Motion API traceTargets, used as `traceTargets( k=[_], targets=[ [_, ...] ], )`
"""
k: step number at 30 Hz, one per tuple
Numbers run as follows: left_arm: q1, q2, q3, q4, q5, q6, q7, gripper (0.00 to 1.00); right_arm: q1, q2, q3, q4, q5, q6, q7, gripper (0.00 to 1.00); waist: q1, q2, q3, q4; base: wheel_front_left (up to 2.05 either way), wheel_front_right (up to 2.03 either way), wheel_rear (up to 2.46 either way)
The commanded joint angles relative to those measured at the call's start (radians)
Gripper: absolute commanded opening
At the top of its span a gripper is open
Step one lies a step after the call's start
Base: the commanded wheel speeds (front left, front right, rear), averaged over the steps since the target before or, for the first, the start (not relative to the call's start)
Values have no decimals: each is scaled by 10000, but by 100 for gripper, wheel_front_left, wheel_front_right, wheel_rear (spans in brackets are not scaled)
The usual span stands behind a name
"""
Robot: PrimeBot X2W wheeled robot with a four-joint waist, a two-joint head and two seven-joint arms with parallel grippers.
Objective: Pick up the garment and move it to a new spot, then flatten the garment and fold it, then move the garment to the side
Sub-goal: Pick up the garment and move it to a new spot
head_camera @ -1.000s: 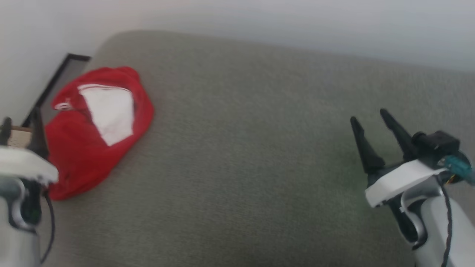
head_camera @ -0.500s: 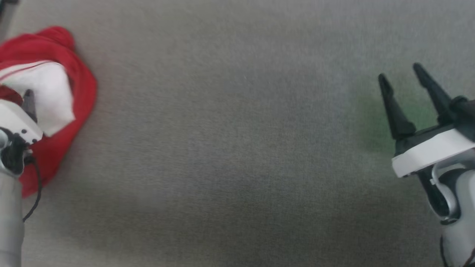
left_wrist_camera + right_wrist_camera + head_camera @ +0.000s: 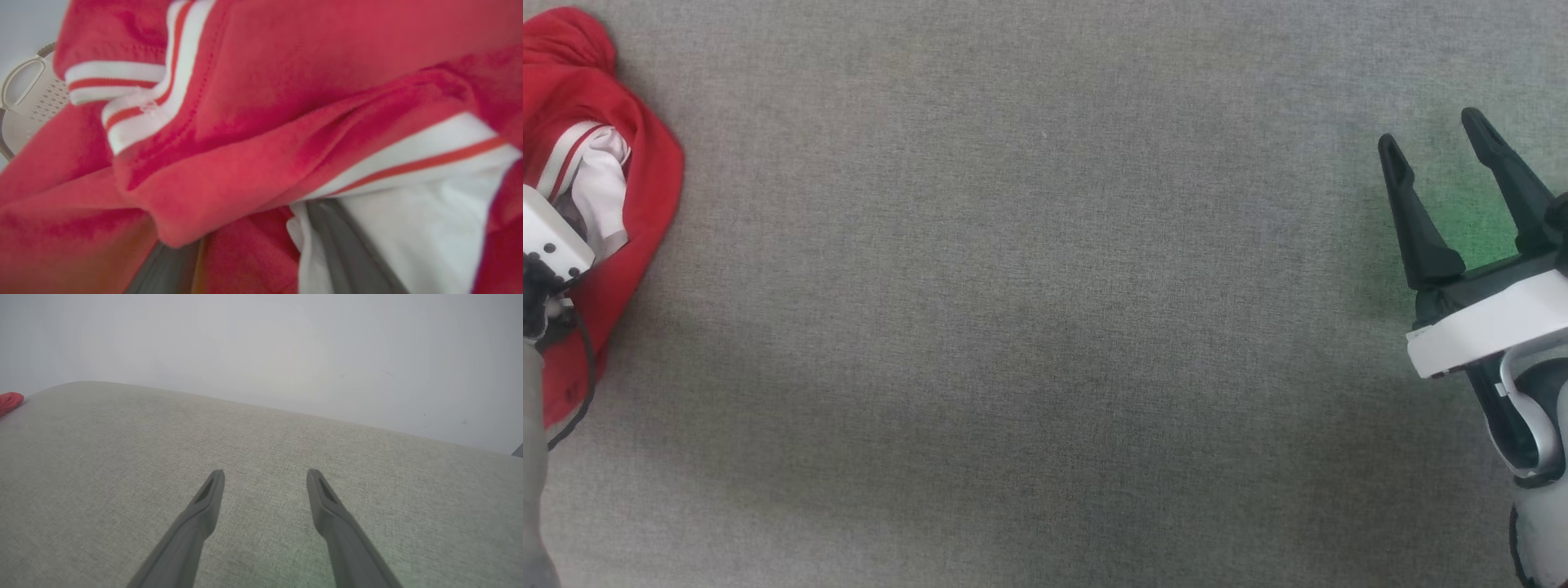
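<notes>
At the far left of the grey fabric surface (image 3: 1045, 327) the garment (image 3: 645, 188) lies crumpled, the left gripper (image 3: 249, 245) sunk in its folds; it has not closed yet. Best to pinch a thick fold deep, not a loose edge, then lift clear. The right gripper (image 3: 1431, 132) hangs spread, well apart.

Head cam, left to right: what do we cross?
garment → grey fabric surface → right gripper, fingers apart
</notes>
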Motion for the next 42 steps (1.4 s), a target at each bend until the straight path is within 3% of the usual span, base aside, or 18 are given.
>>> traceTargets(
  k=[1, 2, 3, 4, 5, 17, 24, 31, 36, 42],
  targets=[
    [419, -562, -37, 593, -143, 94, 335, 100, -117, -34, 0, -119, -38, 3, 59, 100, 0, -1, 1, 18, 0, 0, 0],
    [407, -551, -14, 648, -184, 61, 376, 100, -126, -35, 4, -137, -38, 4, 69, 100, 0, -1, -10, 24, 0, 0, 0],
    [385, -512, 0, 685, -215, 23, 322, 89, -134, -42, 8, -158, -44, 4, 83, 100, 0, -1, -27, 34, 0, 0, 0],
    [341, -438, 36, 717, -269, 16, 223, 31, -128, -40, -2, -162, -52, 4, 85, 100, 0, -1, -55, 51, 0, 0, 0],
    [271, -334, 66, 715, -277, 20, 97, 0, -129, -27, -10, -162, -54, 3, 76, 100, 0, -1, -86, 67, 0, 0, 0],
    [-705, 772, -519, 27, 443, -568, -2367, 0, 40, 286, -106, 358, 15, 3, -328, 100, 0, -1, -1037, 324, 0, 0, 0],
    [-1440, 1161, -910, -602, 635, -882, -2913, 0, 279, 557, -80, 801, 52, 3, -584, 100, 0, -1, -1925, 508, 0, 0, 0],
    [-1831, 1493, -1418, -1637, 876, -991, -2411, 0, 521, 824, -200, 1063, 75, 3, -849, 100, 0, -1, -2669, 568, 0, 0, 0],
    [-1447, 1673, -1658, -3275, 757, -1013, -1363, 0, 568, 970, -286, 1217, 90, 3, -1039, 100, 0, -1, -3092, 417, 0, 0, 0],
    [-378, 1602, -1535, -6087, 370, -384, 189, 0, 601, 1050, -553, 1320, 26, 3, -1210, 100, 0, -1, -3357, -58, 0, 0, 0]
  ],
)
